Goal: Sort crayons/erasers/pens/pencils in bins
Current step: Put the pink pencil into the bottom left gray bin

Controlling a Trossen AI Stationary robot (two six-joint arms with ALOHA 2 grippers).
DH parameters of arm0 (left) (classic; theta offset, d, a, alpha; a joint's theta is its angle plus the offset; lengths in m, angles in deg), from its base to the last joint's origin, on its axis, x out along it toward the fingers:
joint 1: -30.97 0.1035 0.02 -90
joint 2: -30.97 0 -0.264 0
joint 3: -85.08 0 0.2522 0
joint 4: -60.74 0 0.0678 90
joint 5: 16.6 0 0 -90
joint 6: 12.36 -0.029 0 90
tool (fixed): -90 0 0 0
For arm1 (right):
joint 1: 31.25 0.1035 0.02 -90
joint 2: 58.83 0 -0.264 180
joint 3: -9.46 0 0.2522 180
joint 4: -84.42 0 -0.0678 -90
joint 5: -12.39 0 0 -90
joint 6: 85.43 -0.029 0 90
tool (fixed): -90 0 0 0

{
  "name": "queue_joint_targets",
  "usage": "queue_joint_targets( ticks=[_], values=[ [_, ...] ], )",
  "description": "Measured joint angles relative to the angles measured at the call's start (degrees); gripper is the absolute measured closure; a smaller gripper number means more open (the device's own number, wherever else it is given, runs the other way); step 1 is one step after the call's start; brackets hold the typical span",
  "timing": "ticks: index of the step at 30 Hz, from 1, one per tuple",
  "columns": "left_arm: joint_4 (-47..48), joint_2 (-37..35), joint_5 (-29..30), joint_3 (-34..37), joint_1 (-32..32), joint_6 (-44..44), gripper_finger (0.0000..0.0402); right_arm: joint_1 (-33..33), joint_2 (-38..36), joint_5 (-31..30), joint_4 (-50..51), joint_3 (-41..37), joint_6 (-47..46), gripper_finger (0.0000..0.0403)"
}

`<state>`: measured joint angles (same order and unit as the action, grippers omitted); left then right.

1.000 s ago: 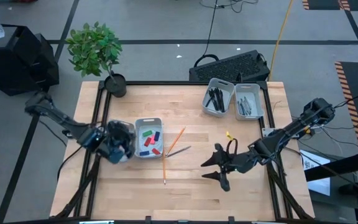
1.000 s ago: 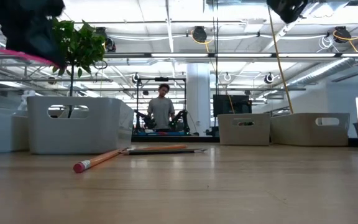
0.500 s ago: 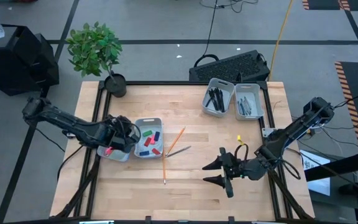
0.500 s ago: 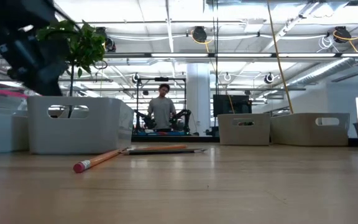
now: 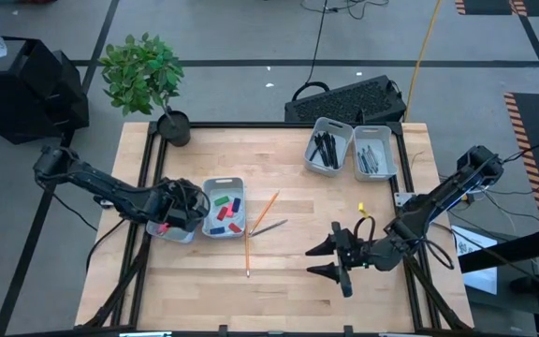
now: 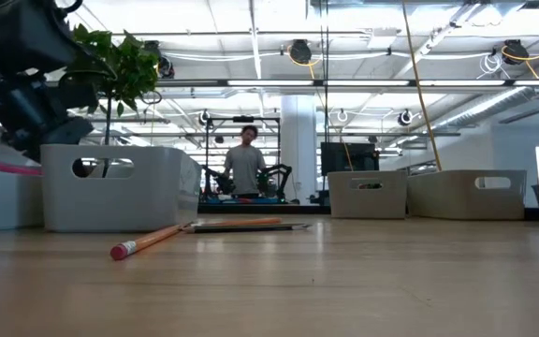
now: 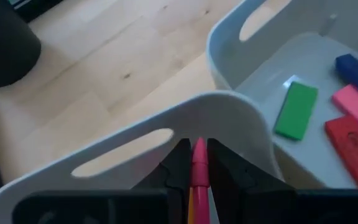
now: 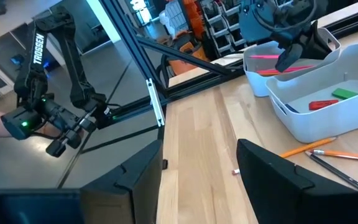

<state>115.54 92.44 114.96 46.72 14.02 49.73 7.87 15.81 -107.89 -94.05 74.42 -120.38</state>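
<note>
You can read only one word: "TROSSEN", in white letters running along the dark robot arm point(image 8: 47, 46) beyond the table's far edge.

Dark jointed arms (white "TROSSEN" lettering)

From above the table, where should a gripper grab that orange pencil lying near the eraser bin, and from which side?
Grip the orange pencil mid-shaft, descending from straight above with fingers straddling its width. It lies flat and diagonal on the table, and its lower end crosses a grey stick, so stay toward the upper, free half, away from the eraser bin.
</note>
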Motion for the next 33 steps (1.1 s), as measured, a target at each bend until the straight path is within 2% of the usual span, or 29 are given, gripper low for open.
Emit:
queue_joint_targets(
  ticks=[4, 6, 14, 17, 20, 25, 29, 33],
  values=[
    [2.5, 0.0, -1.2, -0.6, 0.0, -1.3, 0.0351, 0.0, -0.1, 0.0, 0.7, 0.0, 0.1, 0.0202],
    [3.8, 0.0, -2.8, -1.8, 0.0, -2.6, 0.0337, 0.0, -0.1, 0.0, 0.9, 0.0, 0.4, 0.0202],
    [12.4, 0.0, -7.7, -7.6, 0.8, -4.6, 0.0219, 0.0, -0.1, 0.0, 2.2, 0.0, 0.8, 0.0202],
    [14.0, 0.0, -8.7, -12.6, 1.3, -6.6, 0.0193, -0.1, -0.1, 0.0, 2.4, 0.0, 2.0, 0.0202],
    [11.8, 0.0, -8.5, -19.0, 1.5, -8.8, 0.0191, -0.7, -0.1, 0.1, 2.9, 0.0, 2.7, 0.0202],
    [6.1, 3.2, -8.4, -28.6, 3.6, -11.4, 0.0209, -2.6, -0.1, 1.1, 3.4, 0.0, 4.8, 0.0202],
    [4.9, 11.3, -8.9, -37.0, 5.4, -13.5, 0.0222, -4.4, -0.2, 6.0, 3.6, 0.0, 8.8, 0.0202],
    [4.8, 23.2, -10.1, -47.1, 6.7, -13.2, 0.0223, -5.7, -1.7, 7.0, 4.7, 0.0, 9.5, 0.0202]
  ],
)
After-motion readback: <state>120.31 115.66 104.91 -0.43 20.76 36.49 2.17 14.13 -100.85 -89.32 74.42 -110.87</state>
